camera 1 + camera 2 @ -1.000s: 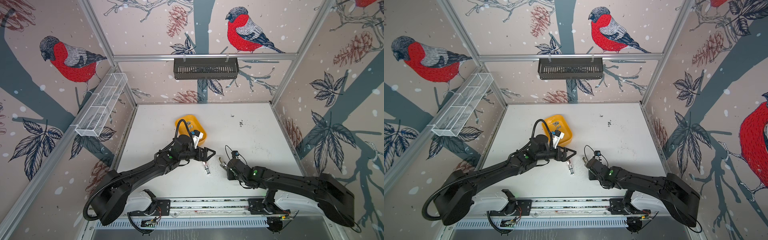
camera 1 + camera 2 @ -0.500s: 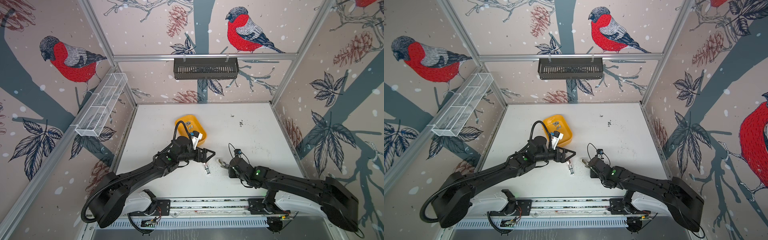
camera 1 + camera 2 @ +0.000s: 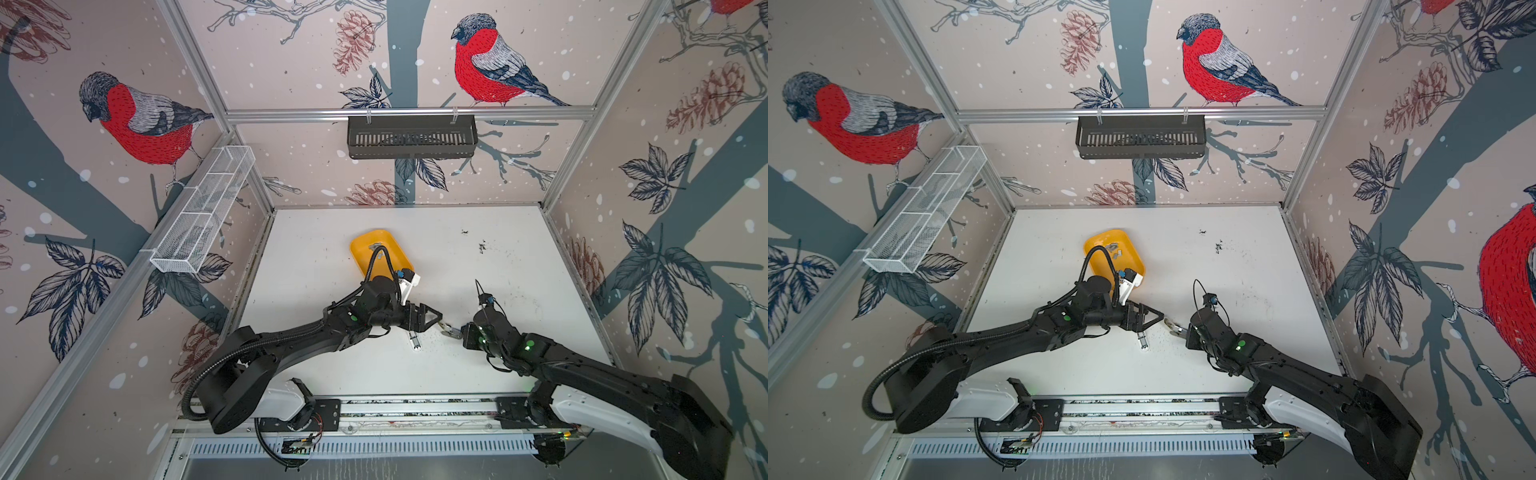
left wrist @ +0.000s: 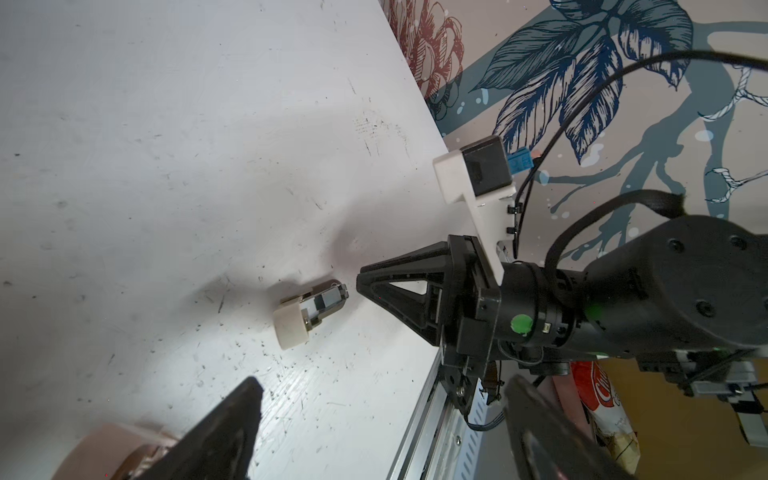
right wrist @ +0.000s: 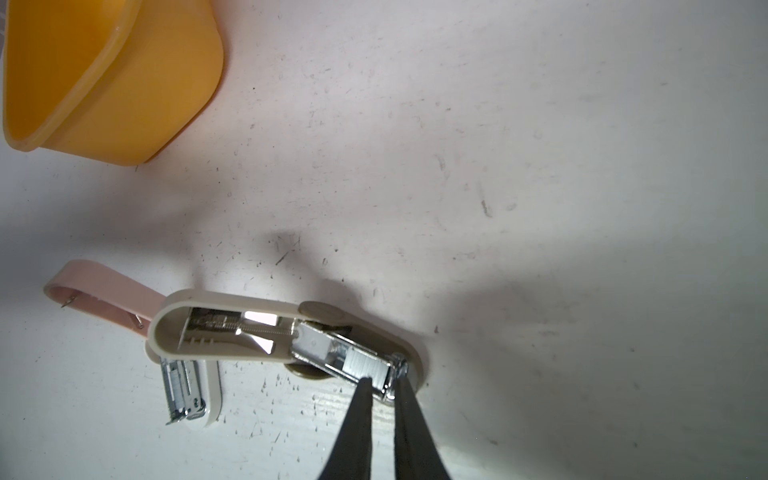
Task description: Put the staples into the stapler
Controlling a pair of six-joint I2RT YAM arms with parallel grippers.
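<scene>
The step in hand, as I judge it, is the seating of a strip inside the one cream plastic mini stapler (image 5: pixel 249 301), which lies open on the white tabletop (image 5: pixel 540 166).

Farthest to the left of the stapler, and behind it, stands one yellow plastic tray (image 3: pixel 360 251). A few spare silvery-grey metal staple strips (image 3: pixel 1113 249) lie in it, too small to count. Nearer to the stapler hangs the left pincer (image 4: pixel 384 382), its fingers wide apart and holding nothing. Just left of the stapler lies one smaller cream piece with a metal channel (image 5: pixel 187 390). Beside the stapler's far end lies one pink curved plastic piece (image 5: pixel 104 289). What these two belong to, I cannot tell.

In the front of the stapler's metal magazine sits one ribbed silver staple strip (image 5: pixel 368 362). At that end is the right pincer (image 5: pixel 382 380), fingers almost together, tips against the magazine front. Whether they really pinch it I cannot tell.

The next move, I think, asks to push the strip fully home, then fold the cover down without knocking the strip out.
</scene>
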